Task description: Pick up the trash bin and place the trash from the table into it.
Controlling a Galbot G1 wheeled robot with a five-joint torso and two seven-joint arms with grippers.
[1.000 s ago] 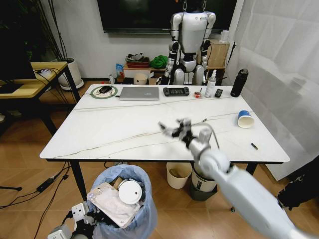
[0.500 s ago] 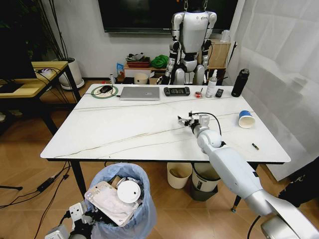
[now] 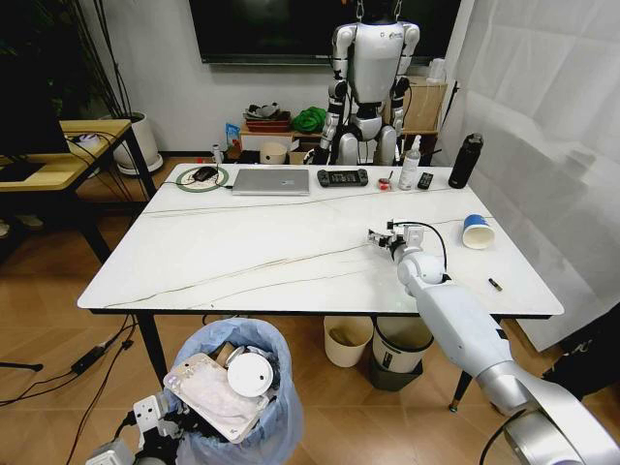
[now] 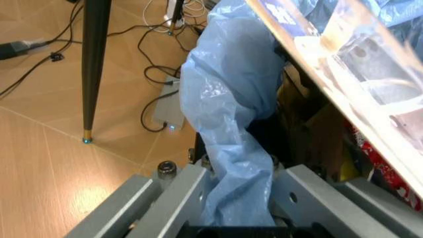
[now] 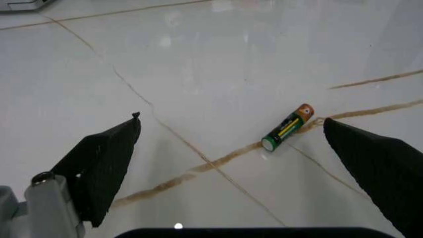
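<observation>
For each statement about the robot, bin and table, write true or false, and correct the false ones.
1. The right gripper is open above the table. True.
2. A battery lies on the table between its fingers. True.
3. The blue paper cup is inside the trash bin. False: it lies on the table near the right edge.
4. The left gripper holds nothing. False: it grips the trash bin's blue bag.
5. The trash bin sits on the table. False: it is held below the table's edge.

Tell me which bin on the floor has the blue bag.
The trash bin at the table's near-left corner, clamped by the left claw; the two bins under the table have no blue bag.
</observation>
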